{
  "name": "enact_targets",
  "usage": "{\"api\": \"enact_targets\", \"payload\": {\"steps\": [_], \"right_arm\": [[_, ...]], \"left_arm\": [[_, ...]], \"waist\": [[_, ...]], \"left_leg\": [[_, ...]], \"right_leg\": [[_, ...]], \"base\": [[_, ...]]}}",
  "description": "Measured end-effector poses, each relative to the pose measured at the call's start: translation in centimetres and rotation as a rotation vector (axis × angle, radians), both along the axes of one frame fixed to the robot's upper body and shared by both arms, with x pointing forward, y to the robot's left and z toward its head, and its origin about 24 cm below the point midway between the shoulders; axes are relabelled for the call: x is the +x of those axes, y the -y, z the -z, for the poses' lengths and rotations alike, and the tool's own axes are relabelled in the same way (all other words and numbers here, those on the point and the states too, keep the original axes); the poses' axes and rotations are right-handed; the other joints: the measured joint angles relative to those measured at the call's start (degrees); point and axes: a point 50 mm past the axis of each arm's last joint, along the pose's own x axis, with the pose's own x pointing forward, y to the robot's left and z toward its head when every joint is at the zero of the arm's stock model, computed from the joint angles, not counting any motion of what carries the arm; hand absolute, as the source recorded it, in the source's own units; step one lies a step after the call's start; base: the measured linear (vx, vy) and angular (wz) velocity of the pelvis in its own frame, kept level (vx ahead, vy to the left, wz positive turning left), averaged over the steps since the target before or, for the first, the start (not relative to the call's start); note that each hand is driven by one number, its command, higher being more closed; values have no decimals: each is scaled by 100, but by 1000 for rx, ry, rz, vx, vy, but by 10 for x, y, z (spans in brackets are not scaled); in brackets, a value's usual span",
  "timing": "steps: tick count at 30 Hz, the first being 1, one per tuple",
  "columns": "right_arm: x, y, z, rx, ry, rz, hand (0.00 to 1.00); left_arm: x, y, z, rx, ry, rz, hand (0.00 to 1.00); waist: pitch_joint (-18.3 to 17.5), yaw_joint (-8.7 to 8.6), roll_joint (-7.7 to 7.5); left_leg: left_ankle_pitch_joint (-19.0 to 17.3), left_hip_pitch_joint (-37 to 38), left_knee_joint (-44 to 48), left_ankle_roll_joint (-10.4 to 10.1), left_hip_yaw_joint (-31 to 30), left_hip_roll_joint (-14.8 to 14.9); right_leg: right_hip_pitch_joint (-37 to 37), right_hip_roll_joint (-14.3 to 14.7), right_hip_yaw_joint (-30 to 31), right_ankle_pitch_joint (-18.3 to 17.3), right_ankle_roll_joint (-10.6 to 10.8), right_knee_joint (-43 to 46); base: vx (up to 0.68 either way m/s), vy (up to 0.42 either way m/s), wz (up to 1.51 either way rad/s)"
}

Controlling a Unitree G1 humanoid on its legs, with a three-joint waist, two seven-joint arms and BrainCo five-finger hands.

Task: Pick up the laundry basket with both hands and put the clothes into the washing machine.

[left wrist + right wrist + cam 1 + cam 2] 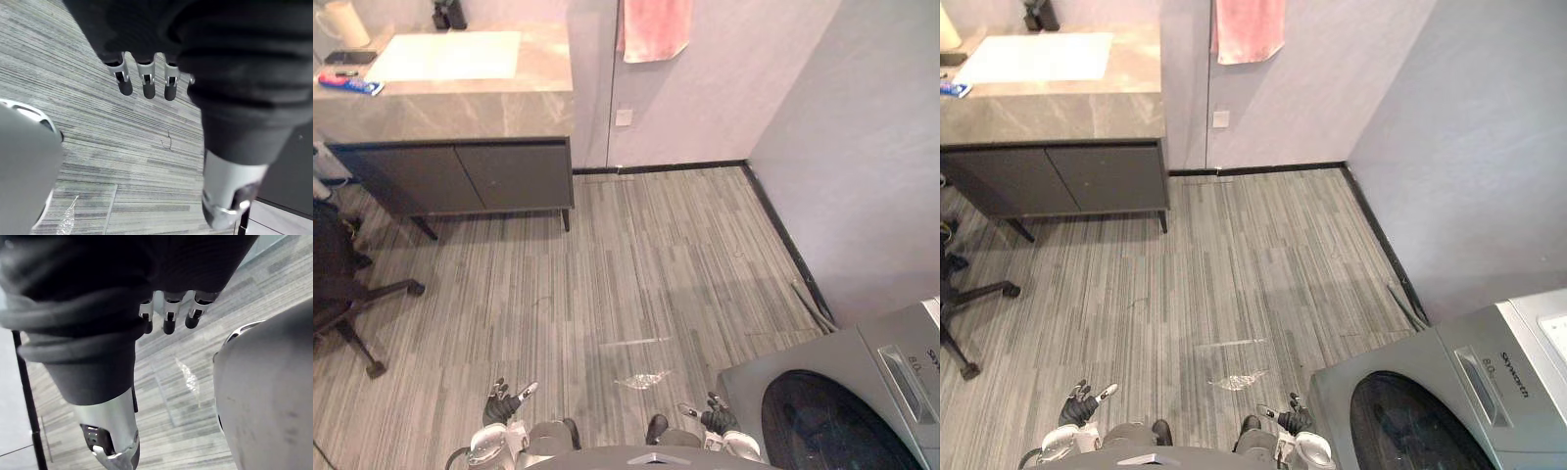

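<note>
A grey front-loading washing machine (pixel 847 387) stands at the lower right, its round dark door (pixel 822 431) facing the floor in front of me. My left hand (pixel 505 401) hangs low at the bottom left, fingers relaxed and spread, holding nothing. In its wrist view the fingers (pixel 146 83) point straight out over bare floor. My right hand (pixel 718 419) hangs at the bottom right, just left of the machine's front corner. Its fingers (pixel 168 318) are also straight and empty.
A dark vanity cabinet (pixel 460 176) with a stone top and white sink (pixel 445 54) stands at the back left. A pink towel (pixel 653 27) hangs on the wall. An office chair base (pixel 352 313) is at the left. A clear plastic scrap (pixel 642 379) lies on the striped floor.
</note>
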Motion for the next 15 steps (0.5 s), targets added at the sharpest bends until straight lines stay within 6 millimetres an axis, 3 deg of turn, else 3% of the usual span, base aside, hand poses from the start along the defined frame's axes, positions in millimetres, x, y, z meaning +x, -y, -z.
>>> {"api": "enact_targets", "payload": {"steps": [2, 4, 7, 12, 15], "right_arm": [[1, -3, 0, 4, 4, -8, 0], [1, -5, 0, 6, 0, -24, 0], [-6, -5, 4, 9, -36, -28, 0], [-16, -7, 10, 16, -98, -46, 0], [-16, -6, 10, -3, -105, -75, 0]], "left_arm": [[2, 1, 0, -1, -2, 15, 0], [2, 4, 2, -4, -10, 31, 0], [-3, 4, 5, -3, -42, 41, 0], [-11, 1, 8, -8, -69, 1, 0], [-11, 0, 8, -5, -70, 4, 0]], "waist": [[-80, -35, -26], [-165, -71, -25], [-347, -99, -52], [-547, -86, -61], [-564, -109, -73]], "left_leg": [[10, 31, 3, 38, -5, -39], [39, 58, -27, 51, -49, -35], [187, 79, -263, 41, -128, -110], [643, 292, -996, -14, -162, -132], [771, 326, -1130, -4, -274, -147]], "right_leg": [[-307, -78, 148, -106, -42, 622], [-331, -90, 148, -110, -49, 626], [-48, -2, 145, -74, -27, -69], [419, 241, 82, 513, 10, -1285], [563, 303, -30, 653, -3, -1546]], "base": [[37, 23, -5], [77, 0, 9], [66, -7, 12], [8, -7, 1], [-55, -21, 12]]}}
